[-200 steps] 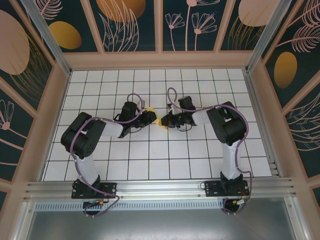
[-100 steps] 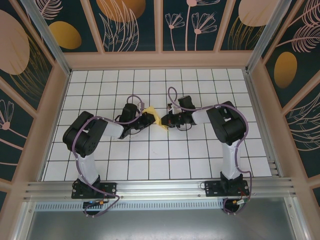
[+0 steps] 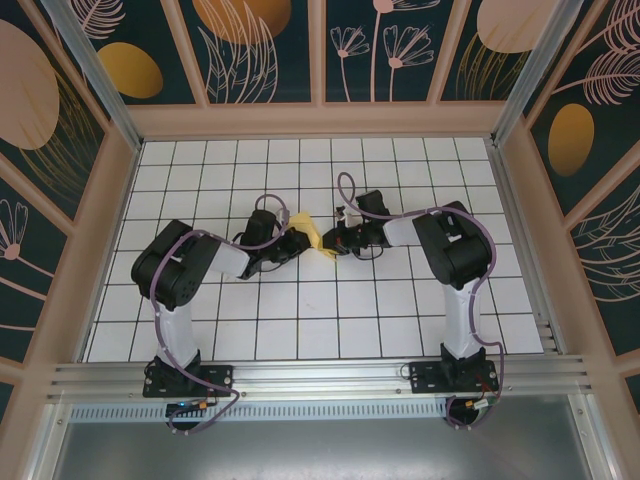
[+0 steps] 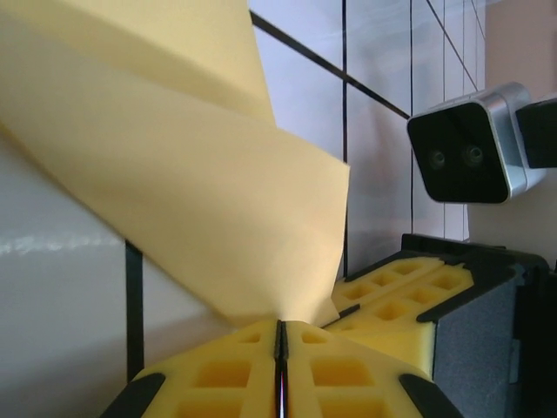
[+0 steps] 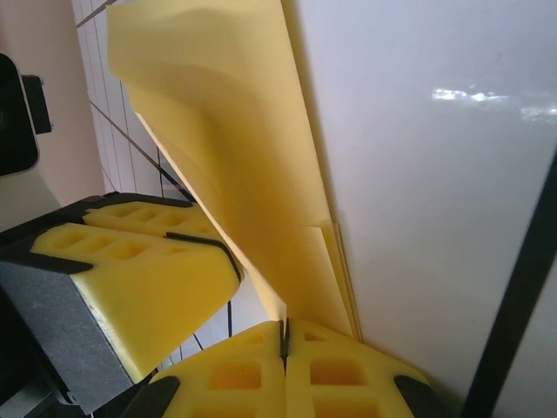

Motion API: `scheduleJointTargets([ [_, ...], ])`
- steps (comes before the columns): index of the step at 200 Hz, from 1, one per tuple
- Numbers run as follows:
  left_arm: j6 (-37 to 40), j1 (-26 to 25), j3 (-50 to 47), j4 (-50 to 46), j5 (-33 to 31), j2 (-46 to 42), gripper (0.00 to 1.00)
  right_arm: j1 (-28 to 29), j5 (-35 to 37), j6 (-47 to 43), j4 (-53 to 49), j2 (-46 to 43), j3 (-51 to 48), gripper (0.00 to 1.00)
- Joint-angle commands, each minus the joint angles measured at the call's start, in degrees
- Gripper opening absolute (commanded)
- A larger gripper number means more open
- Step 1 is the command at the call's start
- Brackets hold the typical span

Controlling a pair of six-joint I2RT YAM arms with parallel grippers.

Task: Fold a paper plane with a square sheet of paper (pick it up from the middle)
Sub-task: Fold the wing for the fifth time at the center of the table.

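At the near edge of the white tiled worktop (image 3: 300, 320) the two arms stand side by side and bend in toward each other. Their tips meet in the middle of the worktop. The left tool (image 4: 280, 348) is closed. Its yellow pads (image 4: 226, 374) pinch a corner of the folded yellow paper (image 4: 174, 174). The right tool (image 5: 284, 344) is closed too. It pinches the paper at another edge, where a few layers lie stacked together. The two tools are just beside each other, with the paper between them. Farther back are dark walls (image 3: 290, 70) with orange ovals.
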Motion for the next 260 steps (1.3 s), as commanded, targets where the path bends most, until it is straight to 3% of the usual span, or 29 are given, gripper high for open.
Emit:
scheduleJointTargets([
  [1,0.48,-0.4,2.09,-0.1,-0.28,1.55,0.11,-0.23,5.58,0.0,-5.8,4.34,-0.56,0.0],
  [79,1.89,-0.57,6.11,-11.68,-4.73,3.95,0.08,-0.24,4.67,-1.18,-7.19,3.38,0.9,0.0],
  [157,0.52,-0.6,8.15,-18.81,-7.65,5.93,0.05,-0.77,0.42,-5.94,-11.06,-3.67,-0.19,0.2],
  [191,0.33,-0.59,8.65,-19.04,-7.43,6.31,0.05,-0.85,1.91,-7.66,-12.72,-4.14,-1.61,0.16],
  [224,0.84,-0.58,9.19,-19.68,-7.12,6.22,0.05,-1.2,2.74,-8.06,-12.42,-2.67,-2.14,0.0],
  [260,4.1,-0.58,11.84,-20.39,-5.05,4.81,0.09,-2.49,0.27,-6.47,-9.12,-1.49,-3.79,0.0],
])
